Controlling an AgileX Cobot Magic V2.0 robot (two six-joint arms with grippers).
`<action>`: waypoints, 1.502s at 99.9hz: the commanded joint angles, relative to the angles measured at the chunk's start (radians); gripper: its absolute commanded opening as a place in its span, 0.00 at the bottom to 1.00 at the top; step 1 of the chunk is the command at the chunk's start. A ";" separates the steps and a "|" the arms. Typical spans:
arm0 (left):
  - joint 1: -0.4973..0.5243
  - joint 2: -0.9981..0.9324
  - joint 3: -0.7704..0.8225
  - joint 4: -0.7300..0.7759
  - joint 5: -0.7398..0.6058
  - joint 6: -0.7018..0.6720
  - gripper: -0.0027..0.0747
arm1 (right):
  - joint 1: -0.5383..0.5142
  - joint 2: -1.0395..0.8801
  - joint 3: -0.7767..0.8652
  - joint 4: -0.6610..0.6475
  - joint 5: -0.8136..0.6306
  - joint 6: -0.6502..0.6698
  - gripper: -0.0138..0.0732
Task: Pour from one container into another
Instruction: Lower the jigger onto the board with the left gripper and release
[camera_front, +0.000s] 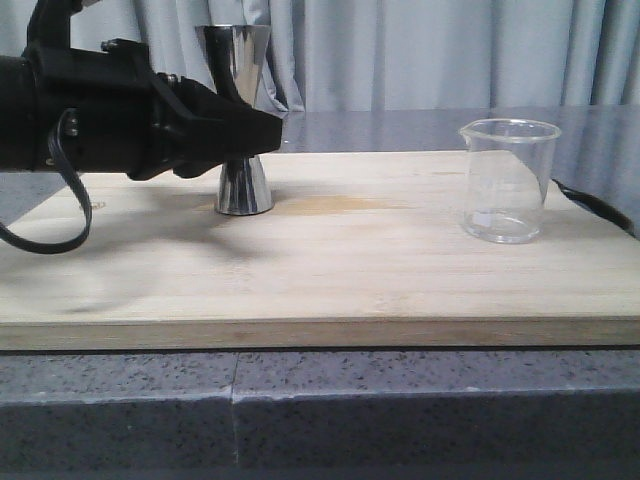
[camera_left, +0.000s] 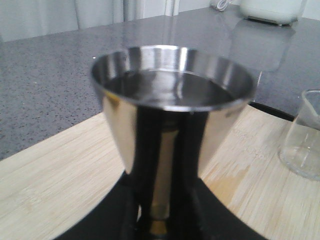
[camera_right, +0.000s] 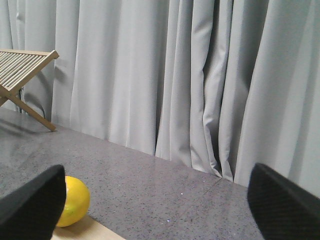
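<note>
Left gripper (camera_front: 268, 130) sits at jigger (camera_front: 243, 120) waist, prob to steady it, grip unclear; beaker (camera_front: 506, 180) well apart w/ right gripper (camera_right: 160, 210) wide open, empty.

On your wooden board (camera_front: 400, 270), the jigger (camera_front: 243, 120) stood upright toward the back left, with the left gripper (camera_front: 262, 130) at its waist. The beaker (camera_front: 505, 180) stood upright well apart to the jigger's right, near the board's right edge.
</note>
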 joint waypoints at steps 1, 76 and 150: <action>0.003 -0.030 -0.027 -0.034 -0.068 0.003 0.01 | 0.000 -0.029 -0.033 0.001 -0.086 0.000 0.93; 0.003 -0.030 -0.027 -0.030 -0.068 0.028 0.01 | 0.000 -0.029 -0.033 0.001 -0.088 0.000 0.93; 0.003 -0.030 -0.027 -0.028 -0.068 0.028 0.43 | 0.000 -0.029 -0.033 0.003 -0.095 0.000 0.93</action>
